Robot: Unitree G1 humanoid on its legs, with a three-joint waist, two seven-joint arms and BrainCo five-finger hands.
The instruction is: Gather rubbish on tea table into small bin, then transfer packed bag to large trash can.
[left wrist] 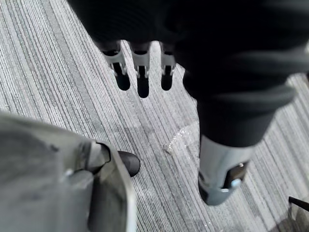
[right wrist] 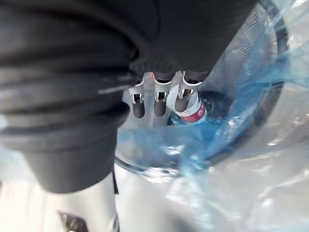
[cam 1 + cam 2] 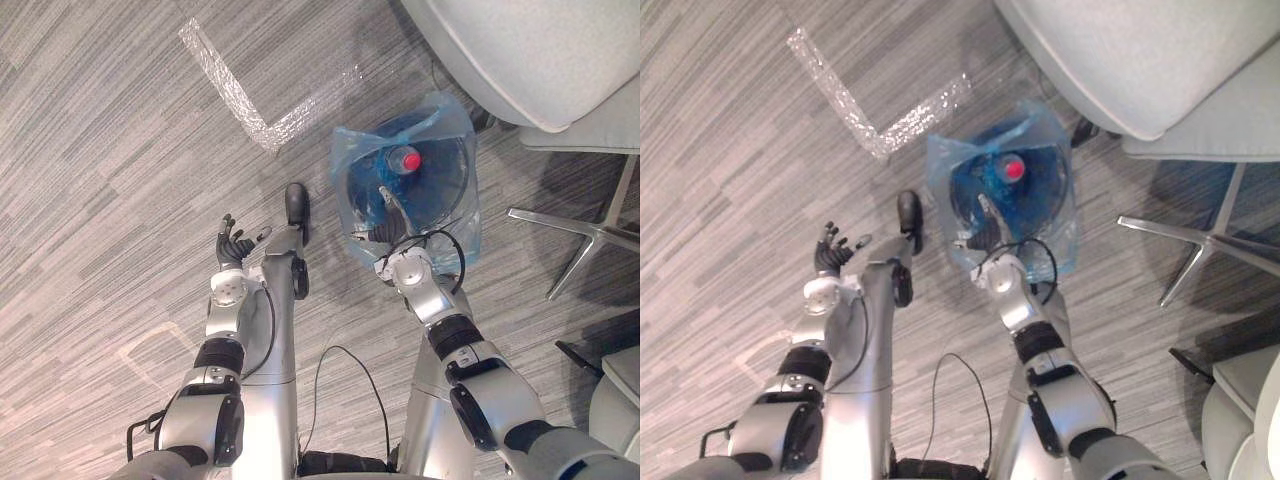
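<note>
Small bin [image 3: 440,185] w/ blue bag [image 3: 455,120] is sitting on carpet [image 3: 120,150] at approx 2 o'clock from view centre, just below the chair [image 3: 540,50]. A red-capped bottle [image 3: 400,160] is lying inside the bag. R hand [image 3: 383,232] is hovering at the bin's 6 o'clock rim, fingers [image 2: 159,104] straight and apart over the opening, not clamping anything visible. L hand [image 3: 235,243] is hanging at 9 o'clock, fingers spread, holding nothing. Tape mark [image 3: 250,100] is lying at 11 o'clock. Bag is looking thin, soft, slippery and probably light; likely tearing if yanked. Best to be pinching bunched film at the loose rim corners, not the bottle.
</note>
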